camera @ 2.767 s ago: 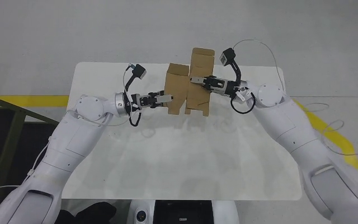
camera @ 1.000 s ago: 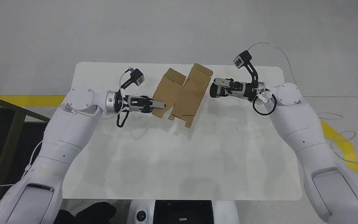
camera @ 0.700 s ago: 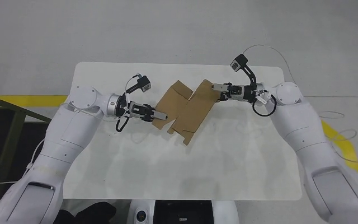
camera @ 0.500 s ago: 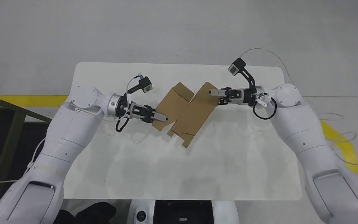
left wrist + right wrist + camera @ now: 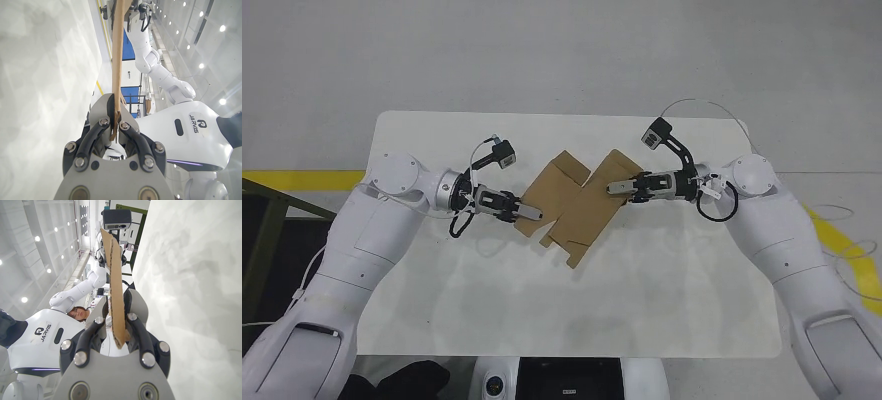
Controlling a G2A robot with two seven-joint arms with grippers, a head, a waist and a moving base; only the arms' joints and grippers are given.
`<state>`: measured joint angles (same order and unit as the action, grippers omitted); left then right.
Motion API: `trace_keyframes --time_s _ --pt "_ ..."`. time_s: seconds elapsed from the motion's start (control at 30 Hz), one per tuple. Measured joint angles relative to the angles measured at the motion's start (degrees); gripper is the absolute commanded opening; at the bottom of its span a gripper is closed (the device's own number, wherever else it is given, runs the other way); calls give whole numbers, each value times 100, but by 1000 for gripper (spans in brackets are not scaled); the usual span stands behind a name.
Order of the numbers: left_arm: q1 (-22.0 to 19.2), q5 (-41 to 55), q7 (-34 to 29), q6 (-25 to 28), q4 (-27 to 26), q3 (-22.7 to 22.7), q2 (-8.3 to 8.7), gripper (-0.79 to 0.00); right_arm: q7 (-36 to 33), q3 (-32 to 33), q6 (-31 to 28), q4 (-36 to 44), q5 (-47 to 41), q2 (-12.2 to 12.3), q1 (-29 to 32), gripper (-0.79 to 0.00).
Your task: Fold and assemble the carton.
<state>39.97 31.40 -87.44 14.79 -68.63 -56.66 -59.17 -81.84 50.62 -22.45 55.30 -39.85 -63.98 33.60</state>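
Observation:
A flattened brown carton point(image 5: 572, 205) hangs slanted over the middle of the white table point(image 5: 542, 310), between both arms. My left gripper point(image 5: 527, 213) is shut on its near-left edge; in the left wrist view the carton point(image 5: 118, 56) runs edge-on out of the pinched left gripper point(image 5: 115, 113). My right gripper point(image 5: 612, 187) sits over the carton's right part. Its own view shows the carton point(image 5: 115, 285) deep between the fingers of the right gripper point(image 5: 116, 308), which stand open with a small gap on one side.
The table's front half point(image 5: 572, 300) lies bare. Yellow floor tape point(image 5: 302, 180) runs past both sides. A dark frame point(image 5: 267, 215) stands off the table's left edge.
The carton has tipped from upright to a low slant. The right gripper had let go a second ago, then returned and slid over the carton's right edge. The left gripper has shut on the carton.

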Motion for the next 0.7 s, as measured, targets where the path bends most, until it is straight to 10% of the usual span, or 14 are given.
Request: trace_keyframes --time_s 0.17,0.23,0.7 --pt "-1 26 -48 -37 -8 13 -6 -785 -22 -41 21 -73 -81 -6 -32 -785" --pt "2 51 -31 -85 15 10 -8 0 -43 -52 43 -94 -180 -16 -33 -785" --pt "159 589 928 -162 116 -392 -5 0 471 -16 -470 -473 -381 -132 -112 -785"
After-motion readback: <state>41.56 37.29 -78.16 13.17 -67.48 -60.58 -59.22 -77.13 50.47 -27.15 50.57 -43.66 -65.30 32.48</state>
